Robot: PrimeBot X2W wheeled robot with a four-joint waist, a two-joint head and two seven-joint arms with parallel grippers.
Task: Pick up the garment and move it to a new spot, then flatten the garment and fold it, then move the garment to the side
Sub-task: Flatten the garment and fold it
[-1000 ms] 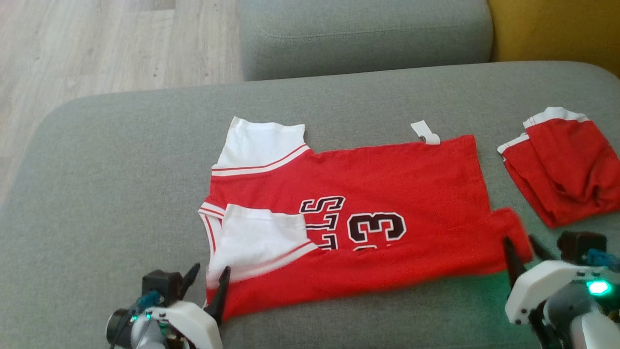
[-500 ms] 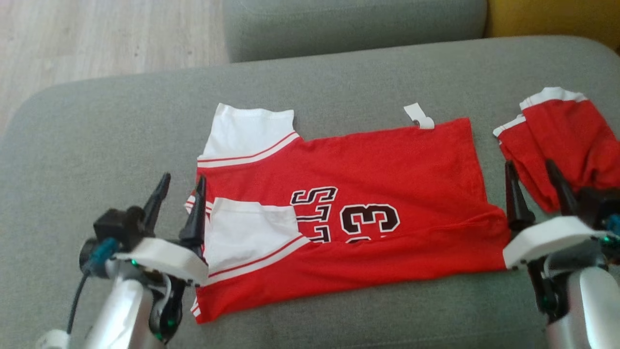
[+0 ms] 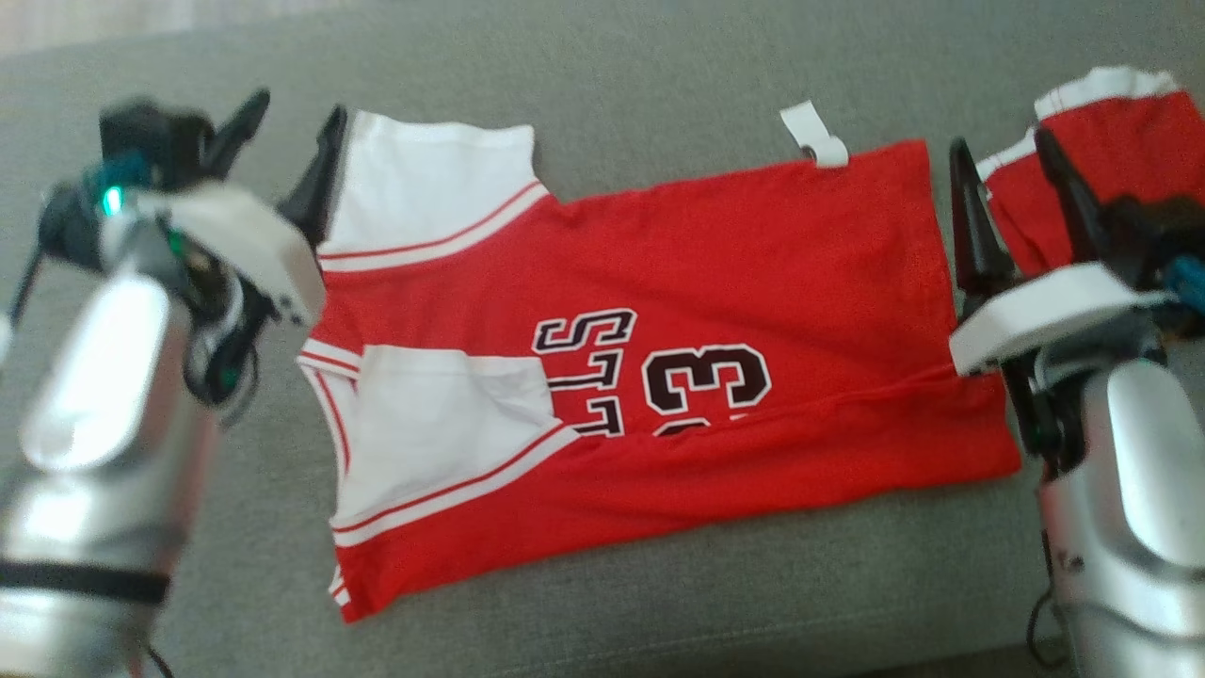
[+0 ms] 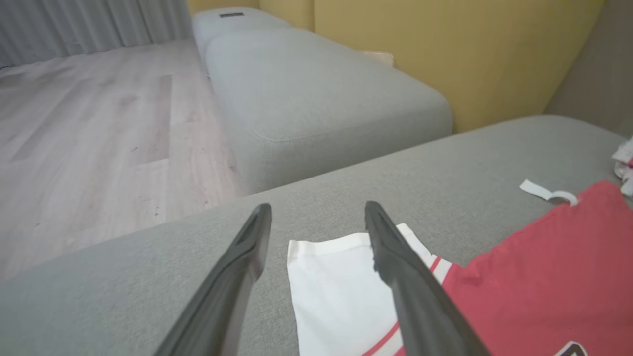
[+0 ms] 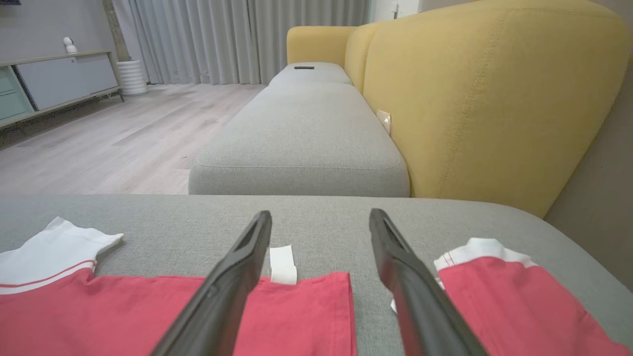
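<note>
This is a home living room. A long sofa has grey seat cushions and a padded yellow backrest. Pale wooden floor lies beside it. Grey curtains hang down to the floor, and a low cabinet stands at the far side.

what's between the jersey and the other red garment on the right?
Bare grey cushion strip, with the open right claw above it; head and right wrist views.
</note>
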